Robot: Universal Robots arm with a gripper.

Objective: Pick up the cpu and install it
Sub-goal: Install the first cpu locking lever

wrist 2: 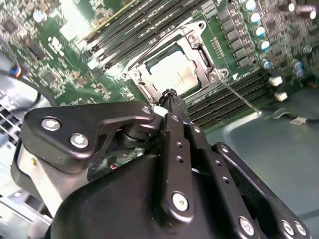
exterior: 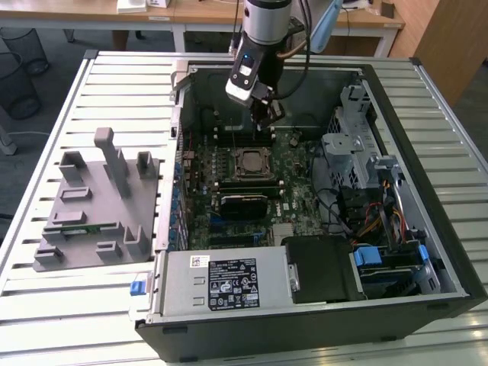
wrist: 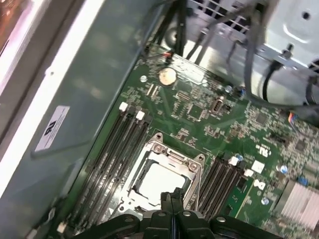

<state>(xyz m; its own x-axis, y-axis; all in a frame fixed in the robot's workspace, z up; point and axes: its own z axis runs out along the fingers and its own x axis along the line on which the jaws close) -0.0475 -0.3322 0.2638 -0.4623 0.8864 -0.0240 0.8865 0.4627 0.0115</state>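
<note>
In the exterior view, my jaws hang inside the open case [exterior: 442, 198], over the board's [exterior: 297, 175] far edge, just behind the socket [exterior: 252, 162].

In the second wrist view, the cpu [wrist 2: 174, 74] lies flat in the socket [wrist 2: 199, 47], silver top up. My jaws are pressed together with nothing between them, tips at the frame's edge.

In the first wrist view, the cpu [wrist: 159, 181] sits in the socket [wrist: 169, 154] between two banks of memory slots [wrist: 117, 149], with my closed, empty jaws over its rim.
</note>
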